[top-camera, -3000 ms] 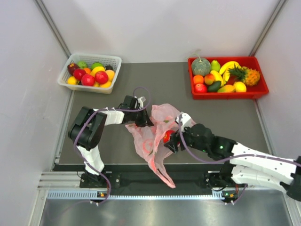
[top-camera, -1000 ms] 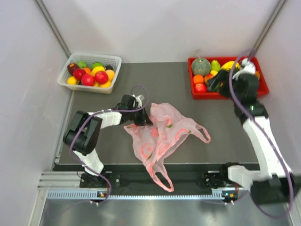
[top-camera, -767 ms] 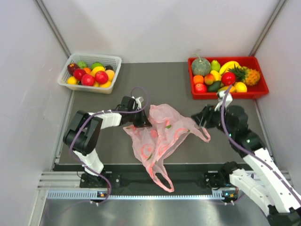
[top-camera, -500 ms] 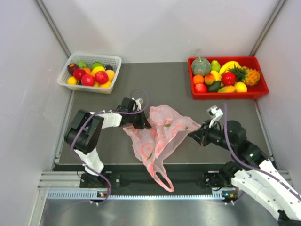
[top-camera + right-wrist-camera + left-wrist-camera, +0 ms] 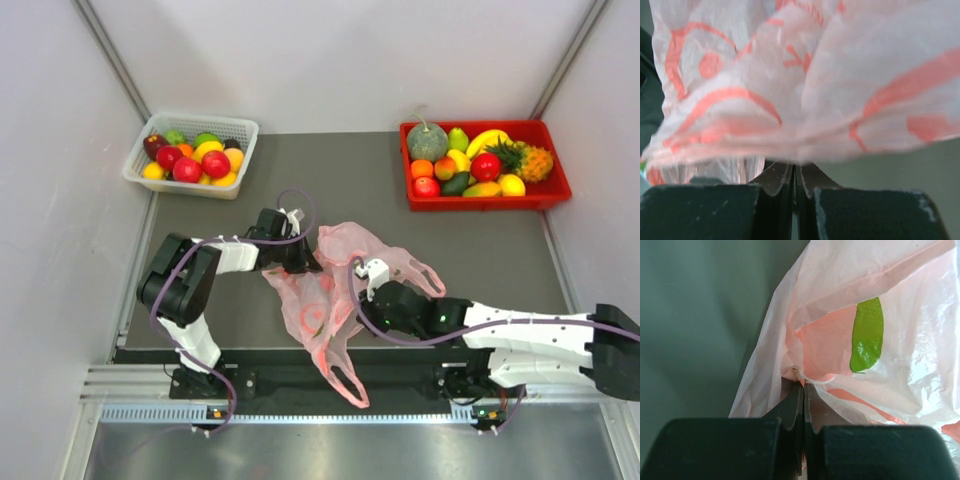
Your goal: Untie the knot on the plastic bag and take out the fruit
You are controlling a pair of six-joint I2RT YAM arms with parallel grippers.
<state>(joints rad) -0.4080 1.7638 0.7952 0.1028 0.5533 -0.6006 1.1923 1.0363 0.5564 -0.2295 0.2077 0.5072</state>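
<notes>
The plastic bag (image 5: pixel 330 290) is spread flat and crumpled on the worktop (image 5: pixel 250 200), mid-near, between the two arms. The left fingers (image 5: pixel 790 407) are seen fully closed, with a thin fold of the bag's left rim pinched at their tips; this edge is judged to be held as an anchor so the film cannot slide while the other arm works.

The right fingers (image 5: pixel 774 181) are pressed together with almost no gap, tips right under the printed film on the bag's right-centre. Whether any film is caught between them cannot be told. The low, level approach is judged to be aimed at the bag's mouth, either to lift a layer or to reach in.

No knot is visible. One handle loop (image 5: pixel 345 385) is trailed toward the near edge and another handle loop (image 5: pixel 425 280) lies to the right, both loose, so the untying is taken as done.

A green patch (image 5: pixel 867 335) is seen on the film; it is a printed leaf, not fruit. No clear bulge is shown, so little or nothing is judged left inside.

Loose fruit is held in a red tray (image 5: pixel 480 201) at far right and a white basket (image 5: pixel 185 188) at far left, well apart from the bag.
</notes>
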